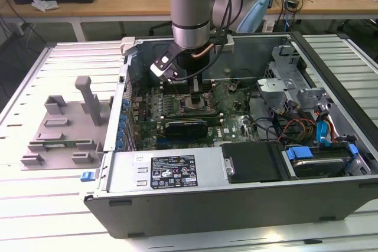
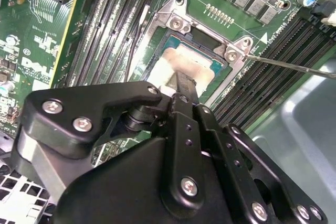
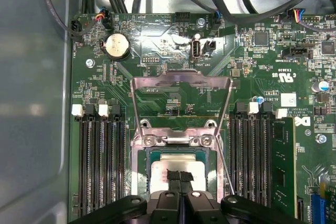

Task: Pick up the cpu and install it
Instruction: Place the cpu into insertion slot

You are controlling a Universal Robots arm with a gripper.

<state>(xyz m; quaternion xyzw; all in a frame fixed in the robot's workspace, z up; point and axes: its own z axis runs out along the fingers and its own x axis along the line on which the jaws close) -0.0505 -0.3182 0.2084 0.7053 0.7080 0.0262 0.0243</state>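
Gripper [image 3: 179,179] fingers shut tight together, tips touching top of cpu [image 3: 160,177]. Cpu lies flat in open socket, silvery-white top, load plate [image 3: 181,98] raised. In exterior view, it's at 12 o'clock from graphics card [image 1: 186,127].

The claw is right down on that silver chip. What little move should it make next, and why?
Probably a slow, straight lift away. The cpu lies flat inside its socket, the gripper, shut, seems to rest on its top, and the metal hold-down frame stands open.
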